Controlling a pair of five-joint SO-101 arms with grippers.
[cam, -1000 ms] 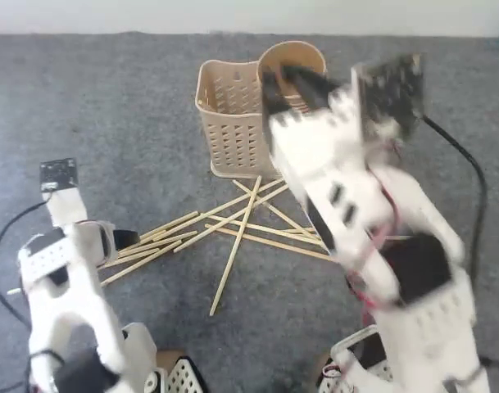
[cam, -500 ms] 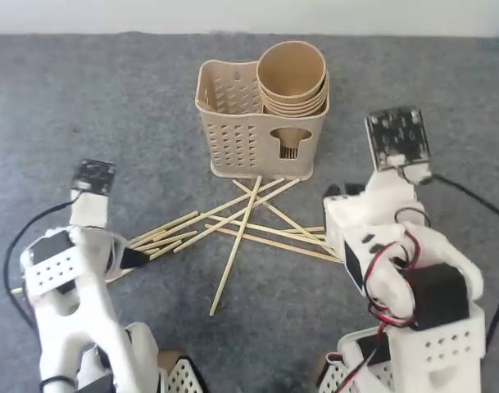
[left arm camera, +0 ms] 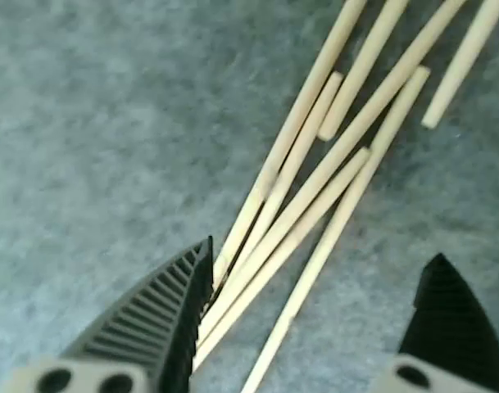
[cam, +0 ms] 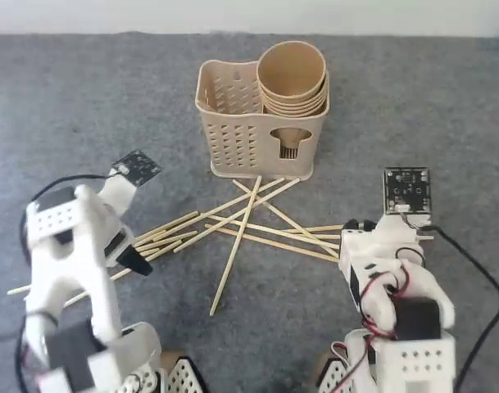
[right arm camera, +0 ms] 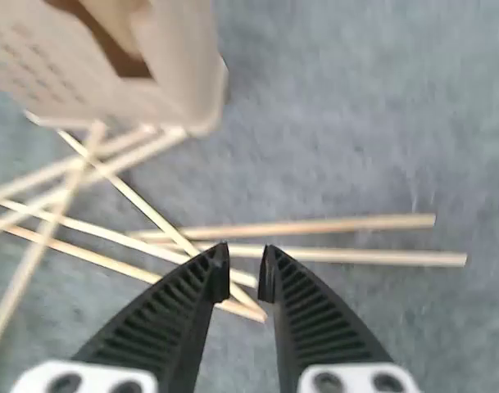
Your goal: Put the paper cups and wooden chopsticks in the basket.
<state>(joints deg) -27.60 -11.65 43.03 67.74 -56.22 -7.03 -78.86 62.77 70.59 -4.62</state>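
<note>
The right arm (cam: 388,278) has pulled right back from the basket (cam: 233,135) and now sits folded at the lower right of the high view. Meanwhile the left arm (cam: 69,246) has swung in toward the wooden chopsticks (cam: 247,223). The left gripper (left arm camera: 321,255) is spread wide, its ribbed black fingers straddling a bundle of pale, slim sticks on the fuzzy grey tabletop (cam: 85,98), with nothing clamped. The right gripper (right arm camera: 243,254) is all but together, just a sliver between its ribbed jaws, and empty, poised above crossed sticks. The paper cups (cam: 292,72), a nested tan stack, stand in the right-hand side of the beige perforated plastic basket at top centre. The chopsticks fan out criss-crossed on the tabletop just in front of it, and a few tips reach its base.
</note>
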